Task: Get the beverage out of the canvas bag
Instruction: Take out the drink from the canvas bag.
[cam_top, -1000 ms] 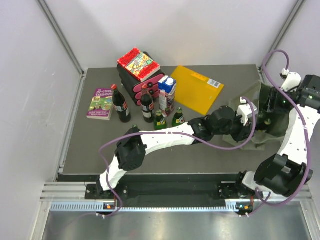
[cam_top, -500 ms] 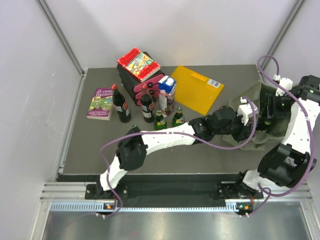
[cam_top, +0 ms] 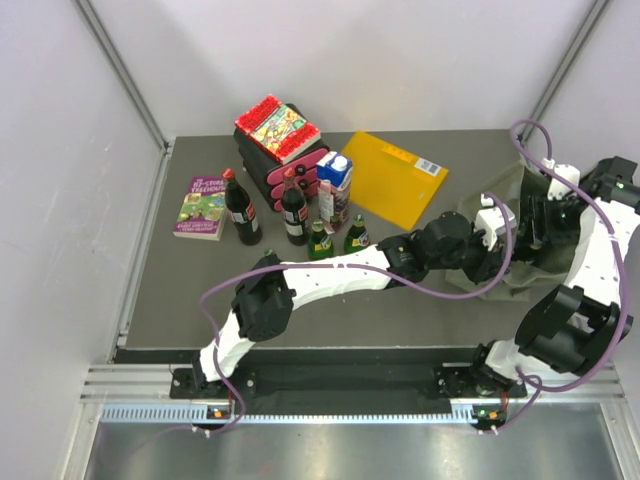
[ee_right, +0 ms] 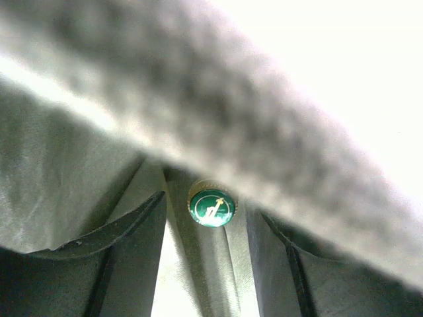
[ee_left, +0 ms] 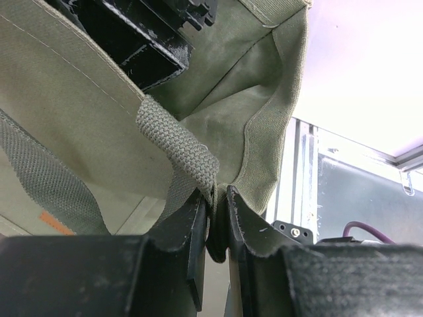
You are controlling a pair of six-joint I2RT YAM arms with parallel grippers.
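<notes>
The olive-green canvas bag (cam_top: 512, 283) stands at the table's right side. My left gripper (ee_left: 217, 205) is shut on the bag's rim where the woven handle strap (ee_left: 178, 142) is sewn on, and holds the near side (cam_top: 497, 238). My right gripper (ee_right: 209, 219) reaches down into the bag from above (cam_top: 543, 222), with its jaws open. In the right wrist view, a beverage bottle's green cap (ee_right: 211, 207) shows deep in the bag between the two fingers, not touched by either. Blurred bag cloth covers the top of that view. The bottle's body is hidden.
At the table's back left stand two dark cola bottles (cam_top: 241, 210), two small green bottles (cam_top: 320, 240), a carton (cam_top: 335, 182) and a black-and-pink stack with a book on top (cam_top: 280, 140). A book (cam_top: 203, 207) and a yellow-orange folder (cam_top: 395, 178) lie flat.
My right wrist has moved slightly down and toward the table's front over the bag, and its cable has swung with it. The left arm holds still on the bag.
</notes>
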